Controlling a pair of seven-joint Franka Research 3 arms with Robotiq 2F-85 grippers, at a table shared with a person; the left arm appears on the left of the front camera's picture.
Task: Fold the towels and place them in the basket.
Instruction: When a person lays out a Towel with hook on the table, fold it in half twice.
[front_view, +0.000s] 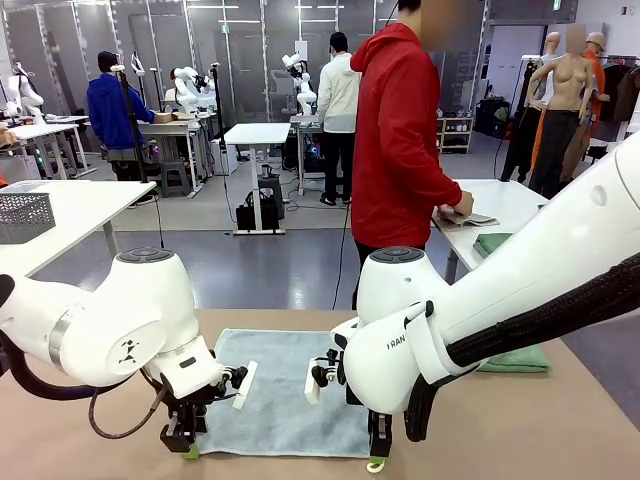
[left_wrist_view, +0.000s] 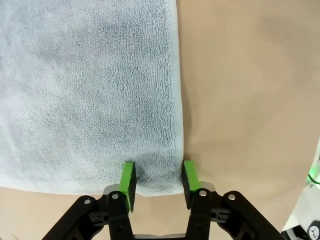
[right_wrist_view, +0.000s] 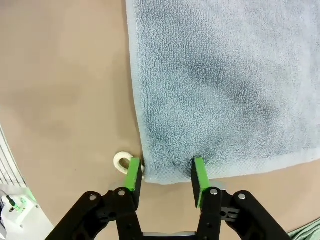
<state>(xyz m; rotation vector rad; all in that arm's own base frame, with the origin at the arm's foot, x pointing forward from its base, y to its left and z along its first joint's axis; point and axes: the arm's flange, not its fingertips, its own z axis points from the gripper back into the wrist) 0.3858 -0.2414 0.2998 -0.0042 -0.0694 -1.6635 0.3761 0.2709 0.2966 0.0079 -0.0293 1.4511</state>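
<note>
Straddling the near corners of the grey-blue towel (front_view: 285, 395), the left gripper (left_wrist_view: 159, 179) and right gripper (right_wrist_view: 166, 176) stand half apart, pads (left_wrist_view: 129, 179) touching cloth (flat between them); towel lies spread midway along the desk (front_view: 580, 430), bare surface beyond both side edges.

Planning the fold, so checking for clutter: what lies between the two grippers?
Only the near edge of the grey-blue towel, flat with nothing on it, runs from the left gripper to the right gripper, as the front view shows.
</note>
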